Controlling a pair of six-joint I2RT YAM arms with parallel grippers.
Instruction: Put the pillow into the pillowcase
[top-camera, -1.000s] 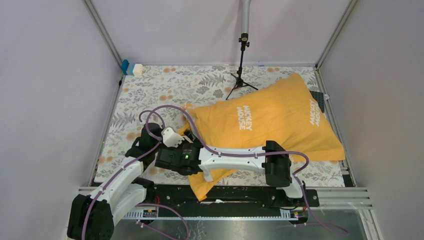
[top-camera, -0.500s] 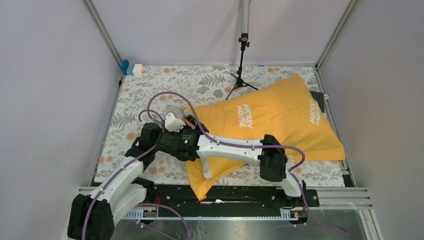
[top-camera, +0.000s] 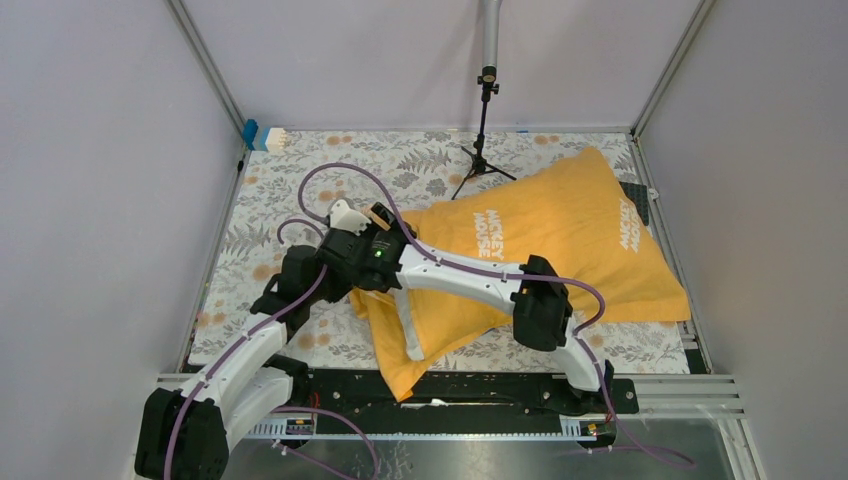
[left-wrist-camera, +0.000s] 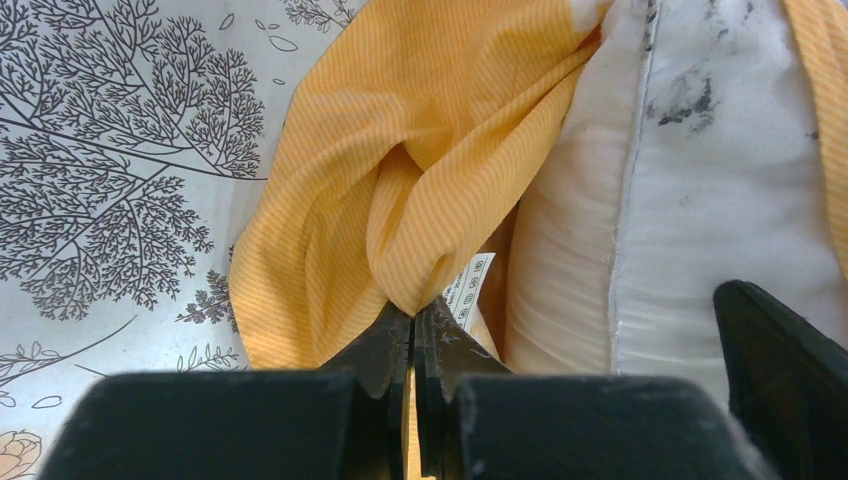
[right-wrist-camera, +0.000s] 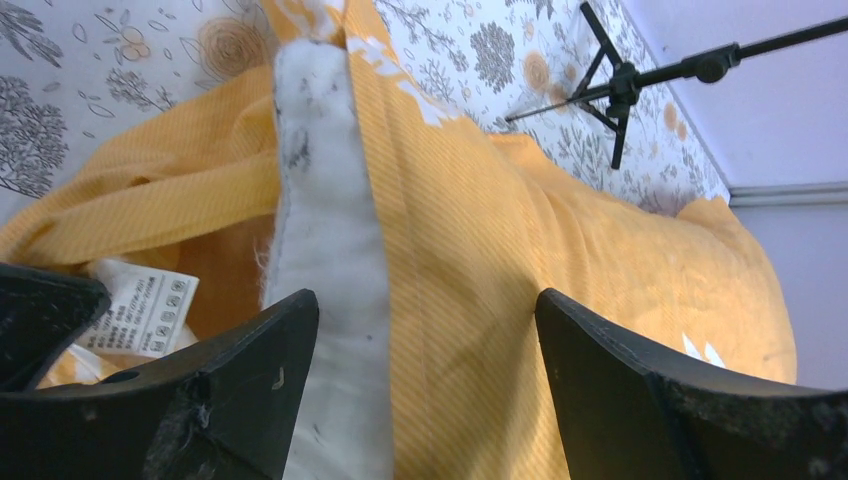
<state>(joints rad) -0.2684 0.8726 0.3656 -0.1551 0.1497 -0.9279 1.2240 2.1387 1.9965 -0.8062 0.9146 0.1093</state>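
Observation:
The orange-yellow pillowcase (top-camera: 560, 230) lies slantwise over the table's right half, plump, with white lettering on top. At its open left end the white pillow (left-wrist-camera: 700, 180) shows inside, a smudged strip of it (right-wrist-camera: 320, 200) bare between orange folds. My left gripper (left-wrist-camera: 413, 312) is shut on a bunched fold of the pillowcase's hem (left-wrist-camera: 400, 200), next to a white care label (left-wrist-camera: 468, 290); the top view hides it under the right wrist. My right gripper (right-wrist-camera: 427, 310) stands open over that same end (top-camera: 377, 216), one finger over the pillow strip, the other over orange cloth (right-wrist-camera: 520, 250).
A floral tablecloth (top-camera: 290, 190) covers the table. A black tripod stand (top-camera: 483, 150) rises at the back centre, close to the pillowcase's far edge. A small blue and white item (top-camera: 262, 137) sits in the back left corner. Grey walls and metal posts enclose the back and both sides.
My right wrist has swung away from the near edge toward the back, along the pillowcase's open end. The cloth there has bunched up. The left arm has barely moved.

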